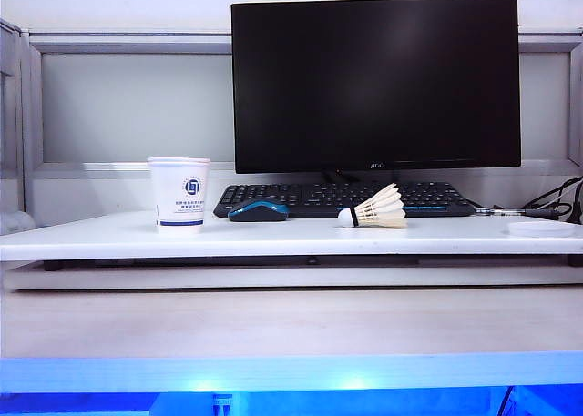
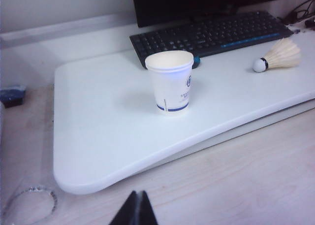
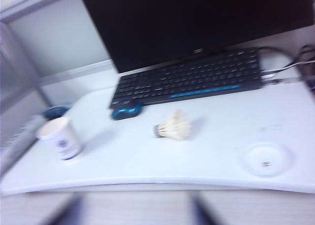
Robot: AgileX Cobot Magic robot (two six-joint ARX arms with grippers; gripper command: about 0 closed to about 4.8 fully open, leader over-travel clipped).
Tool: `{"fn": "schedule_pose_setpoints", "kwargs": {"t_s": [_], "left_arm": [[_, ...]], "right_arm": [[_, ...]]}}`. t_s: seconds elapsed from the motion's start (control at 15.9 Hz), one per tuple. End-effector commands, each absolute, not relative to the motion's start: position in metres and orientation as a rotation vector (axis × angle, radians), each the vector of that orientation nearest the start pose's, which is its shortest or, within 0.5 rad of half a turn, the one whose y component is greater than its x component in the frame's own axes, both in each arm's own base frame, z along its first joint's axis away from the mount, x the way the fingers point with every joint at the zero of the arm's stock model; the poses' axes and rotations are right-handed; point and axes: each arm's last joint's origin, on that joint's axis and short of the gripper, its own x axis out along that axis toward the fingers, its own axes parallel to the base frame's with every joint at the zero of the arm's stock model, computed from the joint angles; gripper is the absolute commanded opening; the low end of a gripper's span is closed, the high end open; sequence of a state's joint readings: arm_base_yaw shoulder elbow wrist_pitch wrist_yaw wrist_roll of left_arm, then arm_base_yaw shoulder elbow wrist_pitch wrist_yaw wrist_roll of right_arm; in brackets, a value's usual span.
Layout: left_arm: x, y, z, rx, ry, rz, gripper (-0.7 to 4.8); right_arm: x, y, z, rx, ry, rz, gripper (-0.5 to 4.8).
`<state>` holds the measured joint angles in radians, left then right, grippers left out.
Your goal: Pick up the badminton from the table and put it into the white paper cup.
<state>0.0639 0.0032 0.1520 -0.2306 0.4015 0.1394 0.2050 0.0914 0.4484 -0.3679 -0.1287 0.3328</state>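
Observation:
The badminton [image 1: 373, 211] lies on its side on the white table [image 1: 273, 238], right of centre and in front of the keyboard, its cork tip pointing left. The white paper cup [image 1: 179, 193] stands upright at the table's left, open end up. Neither gripper shows in the exterior view. The left wrist view has my left gripper [image 2: 137, 193] shut with nothing in it, over the wooden surface in front of the table, short of the cup [image 2: 170, 82], with the badminton [image 2: 278, 56] beyond. My right gripper [image 3: 135, 210] is open, blurred, before the table edge, short of the badminton [image 3: 173, 126].
A black monitor [image 1: 373, 84] and black keyboard [image 1: 346, 197] stand behind the badminton, with a blue and black mouse [image 1: 258, 210] between cup and badminton. A round white dish [image 1: 542, 228] lies at the table's right end. Cables [image 1: 556, 202] run at the far right.

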Motion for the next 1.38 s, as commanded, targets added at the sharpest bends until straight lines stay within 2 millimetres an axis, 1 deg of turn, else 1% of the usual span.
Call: {"fn": "schedule_pose_setpoints", "kwargs": {"t_s": [0.06, 0.13, 0.19, 0.25, 0.31, 0.38, 0.44, 0.56, 0.63, 0.75, 0.82, 0.88, 0.94, 1.0, 1.13, 1.32, 1.38], "left_arm": [[0.083, -0.006, 0.194, 0.121, 0.057, -0.35, -0.06], [0.083, -0.006, 0.194, 0.121, 0.056, -0.359, -0.06], [0.083, -0.007, 0.194, 0.12, 0.055, -0.372, -0.06], [0.083, -0.007, 0.194, 0.119, 0.053, -0.397, -0.06], [0.083, -0.008, 0.194, 0.118, 0.052, -0.415, -0.06], [0.083, -0.008, 0.194, 0.118, 0.052, -0.417, -0.06], [0.083, -0.008, 0.194, 0.117, 0.053, -0.417, -0.06], [0.082, -0.008, 0.193, 0.116, 0.058, -0.418, -0.06], [0.082, -0.008, 0.193, 0.116, 0.059, -0.417, -0.06], [0.082, -0.008, 0.193, 0.115, 0.059, -0.418, -0.06], [0.082, -0.008, 0.193, 0.116, 0.059, -0.417, -0.06], [0.082, -0.008, 0.193, 0.115, 0.059, -0.417, -0.06], [0.082, -0.008, 0.193, 0.115, 0.059, -0.418, -0.06], [0.082, -0.008, 0.193, 0.116, 0.059, -0.417, -0.06], [0.082, -0.008, 0.193, 0.115, 0.059, -0.417, -0.06], [0.082, -0.008, 0.193, 0.116, 0.059, -0.415, -0.06], [0.083, -0.008, 0.193, 0.116, 0.059, -0.414, -0.06]], "right_arm": [[0.072, 0.021, 0.287, 0.34, 0.134, 0.394, 3.38], [0.085, 0.025, 0.296, 0.34, 0.187, 0.423, 3.47], [0.093, 0.027, 0.3, 0.341, 0.215, 0.435, 3.64], [0.116, 0.033, 0.309, 0.344, 0.259, 0.456, 4.22], [0.133, 0.037, 0.313, 0.346, 0.289, 0.473, 4.56], [0.143, 0.039, 0.314, 0.347, 0.309, 0.479, 4.72], [0.195, 0.05, 0.307, 0.353, 0.422, 0.467, 4.79], [0.241, 0.062, 0.294, 0.366, 0.517, 0.504, 4.79], [0.254, 0.065, 0.29, 0.369, 0.531, 0.512, 4.79], [0.303, 0.075, 0.278, 0.372, 0.554, 0.516, 4.79], [0.311, 0.077, 0.276, 0.373, 0.561, 0.515, 4.79], [0.324, 0.08, 0.272, 0.375, 0.577, 0.516, 4.79], [0.331, 0.081, 0.269, 0.377, 0.588, 0.52, 4.79], [0.359, 0.087, 0.256, 0.384, 0.629, 0.523, 4.79], [0.369, 0.089, 0.247, 0.386, 0.65, 0.518, 4.79], [0.386, 0.092, 0.219, 0.398, 0.698, 0.505, 4.79], [0.387, 0.093, 0.217, 0.406, 0.704, 0.506, 4.79]]}}
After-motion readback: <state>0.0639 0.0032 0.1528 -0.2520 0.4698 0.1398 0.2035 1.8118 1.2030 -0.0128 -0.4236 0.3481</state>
